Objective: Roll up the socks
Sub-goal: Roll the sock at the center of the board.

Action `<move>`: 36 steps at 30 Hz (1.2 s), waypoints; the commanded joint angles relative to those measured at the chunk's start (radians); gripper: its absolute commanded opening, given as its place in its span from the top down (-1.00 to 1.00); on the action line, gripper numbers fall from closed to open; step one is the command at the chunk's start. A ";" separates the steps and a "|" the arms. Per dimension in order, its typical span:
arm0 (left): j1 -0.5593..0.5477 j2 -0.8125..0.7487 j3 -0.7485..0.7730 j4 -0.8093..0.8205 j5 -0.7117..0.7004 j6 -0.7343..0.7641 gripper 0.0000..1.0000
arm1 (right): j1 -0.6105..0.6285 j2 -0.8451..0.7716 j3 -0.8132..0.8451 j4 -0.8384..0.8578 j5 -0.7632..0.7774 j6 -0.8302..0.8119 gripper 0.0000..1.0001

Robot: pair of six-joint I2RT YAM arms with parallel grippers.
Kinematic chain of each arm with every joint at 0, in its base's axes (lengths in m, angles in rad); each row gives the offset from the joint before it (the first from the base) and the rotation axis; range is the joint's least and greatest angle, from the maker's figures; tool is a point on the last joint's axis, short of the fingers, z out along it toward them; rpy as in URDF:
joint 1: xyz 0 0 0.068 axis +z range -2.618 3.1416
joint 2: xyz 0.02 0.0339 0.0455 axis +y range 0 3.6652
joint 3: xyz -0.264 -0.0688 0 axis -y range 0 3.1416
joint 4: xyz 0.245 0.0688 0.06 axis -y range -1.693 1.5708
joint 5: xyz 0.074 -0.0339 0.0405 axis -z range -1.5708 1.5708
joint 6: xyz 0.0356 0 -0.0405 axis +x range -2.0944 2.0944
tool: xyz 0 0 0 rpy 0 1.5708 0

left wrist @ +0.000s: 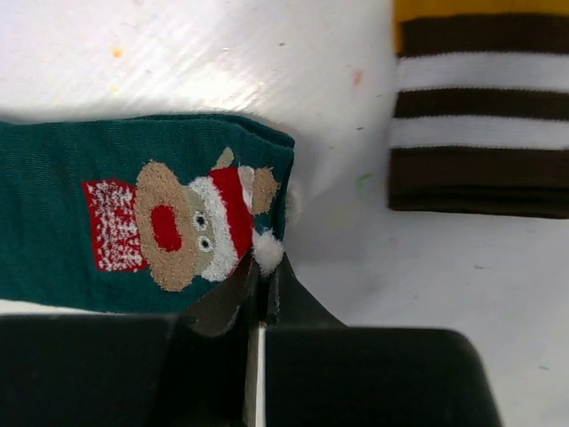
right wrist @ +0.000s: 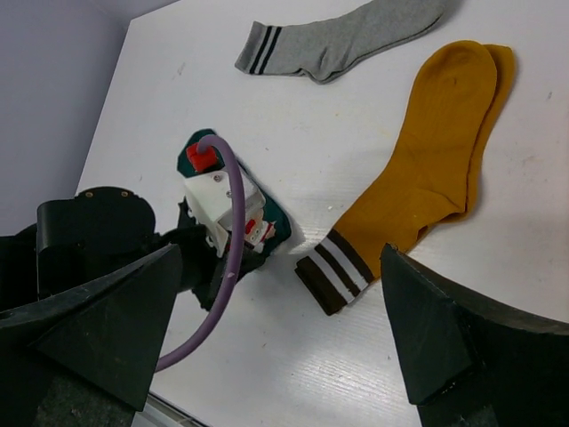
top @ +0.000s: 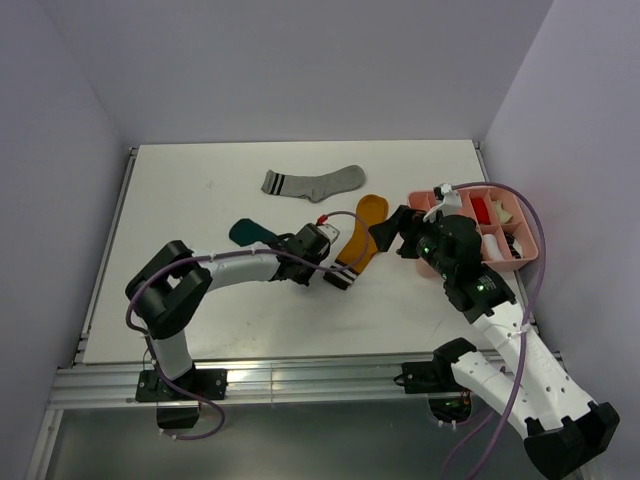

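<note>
From above, the grey sock (top: 315,183) lies far on the table (top: 200,190), the mustard sock (top: 362,235) mid-table, and the teal sock (top: 245,232) just left of it. Left wrist: the left pincer (left wrist: 260,298) is closed on the teal sock's cuff edge. Right wrist: the right pincer (right wrist: 277,267) gapes wide, holding nothing.

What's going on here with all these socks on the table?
Two robot arms are set to roll socks. The left gripper is pinched shut on the edge of the teal sock, next to its cartoon print, and the sock lies flat on the white table. The right gripper hangs wide open over the mustard sock, holding nothing. The grey sock lies untouched farther back. None is rolled yet.
</note>
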 commanded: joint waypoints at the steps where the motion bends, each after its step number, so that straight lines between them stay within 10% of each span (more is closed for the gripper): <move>1: 0.030 -0.034 0.011 -0.026 0.160 -0.106 0.99 | -0.005 0.006 -0.015 0.063 0.022 0.034 -0.98; 20: 0.386 -0.083 -0.167 0.287 0.721 -0.526 0.99 | 0.047 0.205 -0.016 0.169 -0.033 0.164 -0.73; 36: 0.492 -0.025 -0.307 0.563 0.841 -0.786 0.99 | 0.200 0.703 0.051 0.408 -0.183 0.264 0.09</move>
